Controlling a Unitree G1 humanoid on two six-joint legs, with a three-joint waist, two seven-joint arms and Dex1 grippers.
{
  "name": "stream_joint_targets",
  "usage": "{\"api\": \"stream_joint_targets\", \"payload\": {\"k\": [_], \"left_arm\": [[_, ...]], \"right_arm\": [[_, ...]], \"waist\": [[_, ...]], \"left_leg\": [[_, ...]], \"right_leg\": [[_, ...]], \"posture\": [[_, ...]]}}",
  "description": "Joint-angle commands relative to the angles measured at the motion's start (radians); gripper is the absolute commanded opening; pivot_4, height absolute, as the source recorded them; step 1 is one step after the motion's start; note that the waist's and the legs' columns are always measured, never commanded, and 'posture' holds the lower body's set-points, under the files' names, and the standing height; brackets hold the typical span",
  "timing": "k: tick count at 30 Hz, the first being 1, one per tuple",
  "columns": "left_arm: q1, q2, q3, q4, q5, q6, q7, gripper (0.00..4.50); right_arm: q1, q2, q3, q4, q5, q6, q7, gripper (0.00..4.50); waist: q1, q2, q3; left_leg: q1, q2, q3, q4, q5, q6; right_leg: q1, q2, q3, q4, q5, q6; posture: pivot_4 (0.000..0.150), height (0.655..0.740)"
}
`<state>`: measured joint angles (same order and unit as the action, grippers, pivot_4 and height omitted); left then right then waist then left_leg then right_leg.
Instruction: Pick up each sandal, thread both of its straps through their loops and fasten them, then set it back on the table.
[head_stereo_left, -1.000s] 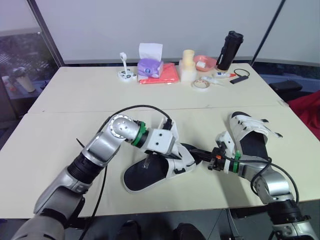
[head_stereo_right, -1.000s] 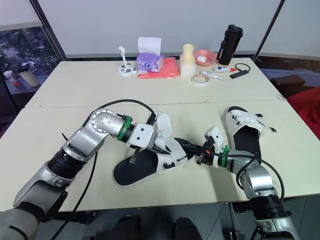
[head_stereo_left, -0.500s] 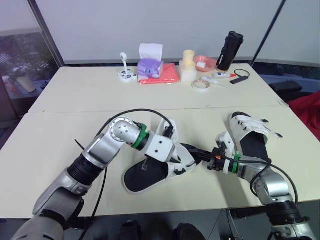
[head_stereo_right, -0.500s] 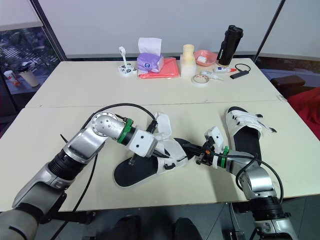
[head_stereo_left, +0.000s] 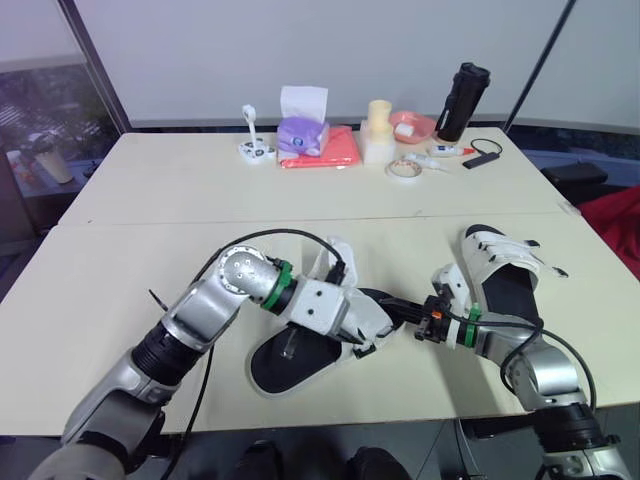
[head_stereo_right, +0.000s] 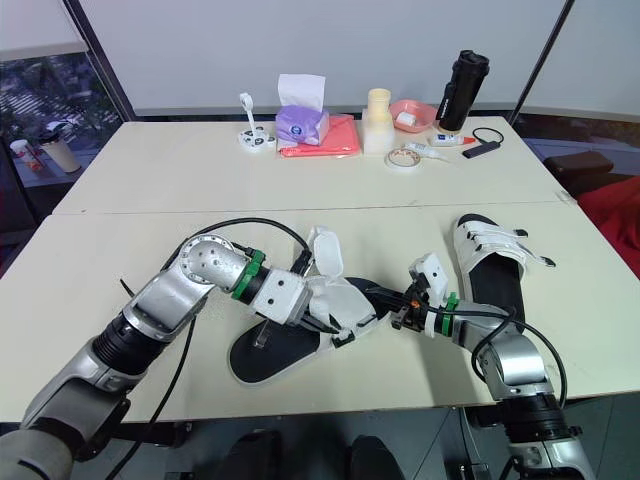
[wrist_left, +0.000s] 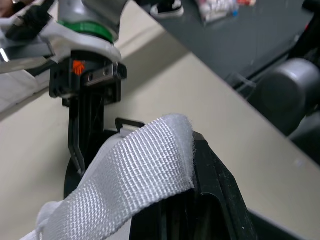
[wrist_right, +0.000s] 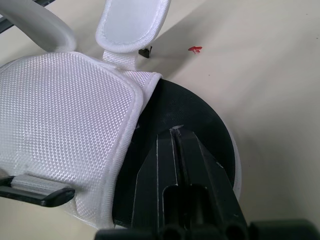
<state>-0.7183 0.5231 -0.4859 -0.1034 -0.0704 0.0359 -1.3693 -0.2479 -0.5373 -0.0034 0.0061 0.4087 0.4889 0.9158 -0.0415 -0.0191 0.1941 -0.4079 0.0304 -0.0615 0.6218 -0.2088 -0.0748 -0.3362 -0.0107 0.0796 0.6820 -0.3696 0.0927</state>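
A pale cream counter (head_stereo_left: 150, 190), made of two tops joined by a seam, stood before a plain white wall (head_stereo_left: 200, 50); a window (head_stereo_left: 35, 130) filled the upper left.

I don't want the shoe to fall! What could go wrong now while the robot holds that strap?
The strap could slip from the left fingers, since only its end seems pinched. The right fingers lie shut on the sandal; if they slide off, it may twist. The right forearm is close beside the other sandal and might nudge it.
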Motion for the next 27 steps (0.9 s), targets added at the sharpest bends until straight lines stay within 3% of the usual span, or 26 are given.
{"api": "stream_joint_targets", "payload": {"k": [1,4,15,27], "left_arm": [[0.006,-0.005,-0.037,0.058,0.068,-0.060,0.021,0.00],[0.018,-0.025,-0.030,0.081,0.068,-0.084,0.043,0.00],[0.040,-0.097,0.057,-0.056,-0.155,0.178,0.042,0.00],[0.055,-0.058,0.001,-0.009,-0.052,0.070,0.037,0.00]], "right_arm": [[0.032,0.009,0.027,0.035,-0.017,0.040,-0.019,0.02],[0.034,0.010,0.027,0.034,-0.016,0.041,-0.022,0.02],[0.033,0.013,0.028,0.044,-0.019,0.038,-0.021,0.02],[0.029,0.019,0.028,0.054,-0.020,0.039,-0.026,0.02]], "waist": [[0.001,-0.001,0.000],[0.001,-0.001,-0.001],[0.002,-0.001,-0.001],[0.000,-0.001,-0.001]], "left_leg": [[0.000,0.000,0.000,0.000,0.000,0.000],[0.000,0.000,0.000,0.000,0.000,0.000],[0.000,0.000,0.000,0.000,0.000,0.000],[0.000,0.000,0.000,-0.001,0.000,0.000]], "right_leg": [[0.000,0.000,0.000,0.000,0.000,0.000],[0.000,0.000,0.000,0.000,0.000,0.000],[0.000,0.000,0.000,0.000,0.000,0.000],[0.000,0.000,0.000,-0.001,0.000,0.000]], "posture": [[0.150,0.7400],[0.150,0.7400],[0.150,0.7400],[0.150,0.7400]]}}
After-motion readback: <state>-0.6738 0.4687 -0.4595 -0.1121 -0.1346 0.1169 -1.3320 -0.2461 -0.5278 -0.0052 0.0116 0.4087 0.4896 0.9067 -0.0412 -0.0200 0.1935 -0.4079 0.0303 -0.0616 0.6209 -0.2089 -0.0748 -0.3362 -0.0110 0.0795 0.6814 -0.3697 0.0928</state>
